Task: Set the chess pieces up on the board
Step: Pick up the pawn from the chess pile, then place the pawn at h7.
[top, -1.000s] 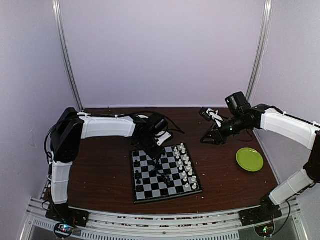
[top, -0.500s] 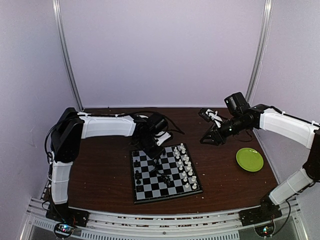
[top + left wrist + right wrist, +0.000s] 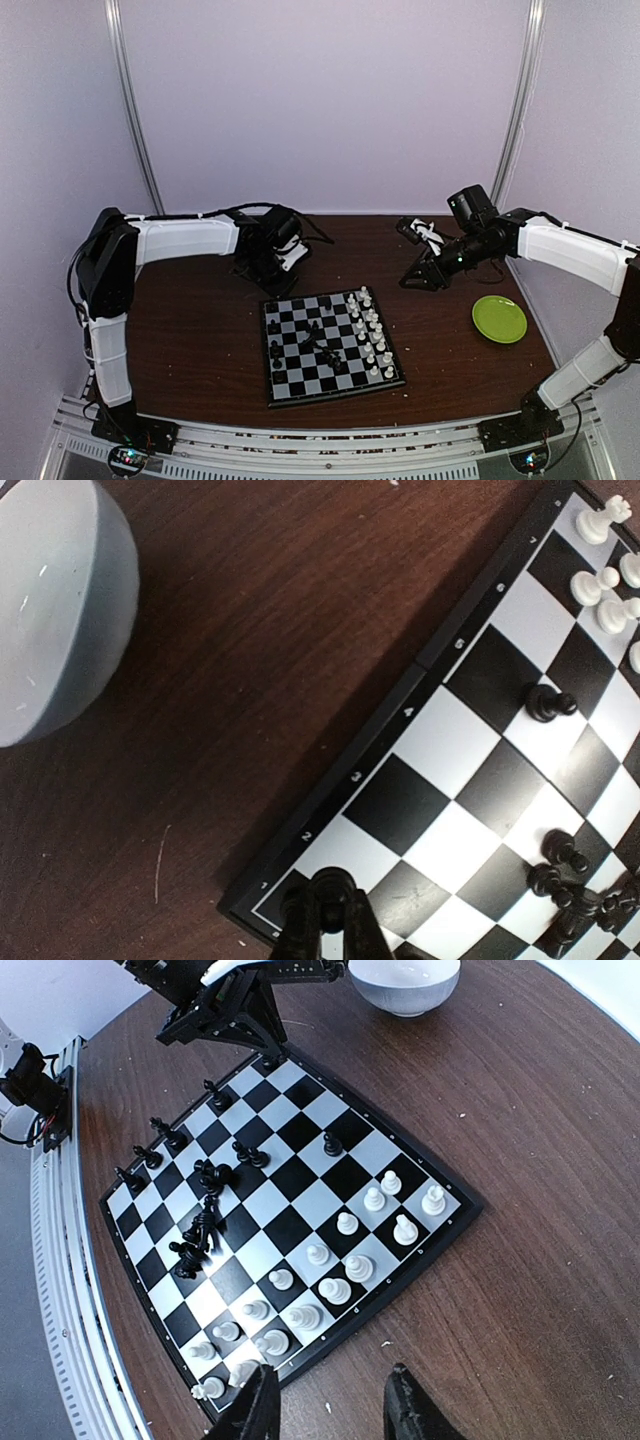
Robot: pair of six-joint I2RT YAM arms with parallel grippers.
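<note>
where the left gripper (image 3: 325, 910) hangs over the board (image 3: 380, 742), its two black fingers are pressed together, tips just above the rim at the corner marked 1; whether a chessman is nipped between them i cannot tell. ahead and to the right of those tips the checkered squares spread away, with a lone black pawn (image 3: 550, 702) near, a loose knot of black chessmen (image 3: 560, 852) further right, and white chessmen (image 3: 597, 582) at the far corner. off to the left of the tips, well clear of the board, sits the white bowl (image 3: 50, 610) on the brown table (image 3: 250, 680).

the right gripper (image 3: 335, 1405) is held up off the table with its fingers apart and nothing between them. the board lies ahead of it, corner-on. the white chessmen stand in two ragged rows along the edge nearest its fingers; the black chessmen are scattered beyond, several toppled in a heap near the middle. the bowl sits past the board's far corner. from above, the green plate (image 3: 499, 319) lies near this gripper, on the side away from the board.
</note>
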